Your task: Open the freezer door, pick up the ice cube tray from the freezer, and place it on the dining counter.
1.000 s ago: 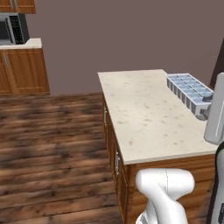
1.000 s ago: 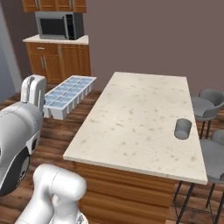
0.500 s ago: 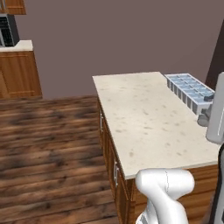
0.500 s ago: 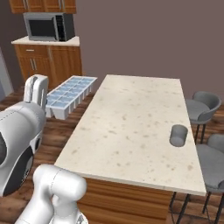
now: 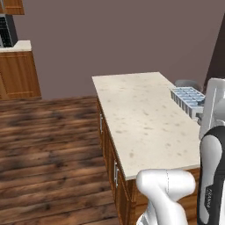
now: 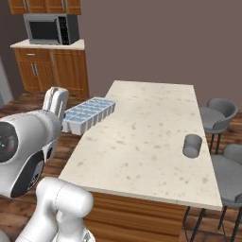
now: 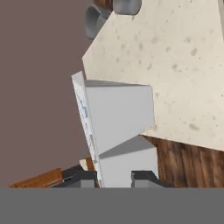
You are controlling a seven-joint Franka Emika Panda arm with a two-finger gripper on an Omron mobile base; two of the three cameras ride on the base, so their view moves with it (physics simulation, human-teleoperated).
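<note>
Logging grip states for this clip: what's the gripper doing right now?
Gripper: closed on the ice cube tray, holding it at the edge of the dining counter.

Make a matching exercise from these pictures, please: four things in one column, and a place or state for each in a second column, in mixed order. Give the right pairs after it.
Things:
1. ice cube tray
2. cup
3. microwave
4. gripper

Places or states:
A. stands on the dining counter, near the chairs
B. shut on the end of a pale tray
C. on the cabinet by the back wall
D. held in the air at the counter's edge

Pairs: 1-D, 2-A, 3-C, 4-B
</note>
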